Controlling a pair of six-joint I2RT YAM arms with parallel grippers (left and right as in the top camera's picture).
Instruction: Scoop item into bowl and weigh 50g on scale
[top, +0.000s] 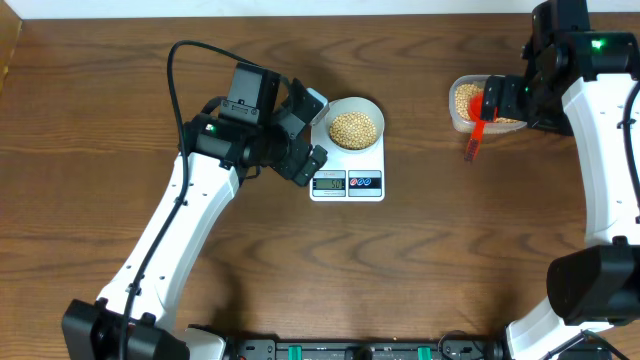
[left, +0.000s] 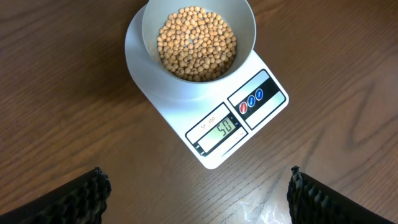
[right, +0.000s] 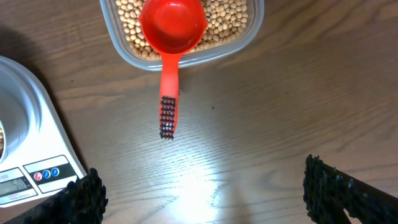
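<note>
A brown wood-grain table (top: 450, 250) carries the whole scene, with two white-and-black robot arms reaching in from its near edge. The left arm (top: 170, 230) angles toward the middle of the table, its left gripper (left: 202, 199) spread wide and holding nothing, poised just beside the front left corner of the scale (top: 345, 160); in the left wrist view both dark ribbed fingertips (left: 93, 193) frame bare wood in front of it. The right arm (top: 605, 170) runs up the right side, and its right gripper (right: 208, 196) is likewise spread wide and empty above the table, just short of a clear plastic tub (right: 118, 37) at the far right. The flat white digital scale sits near the centre of the table, well apart from the tub. On its platform stands the small round white bowl (left: 244, 25), filled with a mound of soybeans (left: 196, 43). A red scoop (right: 171, 31) rests cup-up in the tub on more tan beans (right: 227, 18), its handle jutting over the rim toward the right gripper; no finger touches it. On the scale's front edge the grey display (left: 219, 130) reads 50, beside red and blue buttons (left: 251, 99).
</note>
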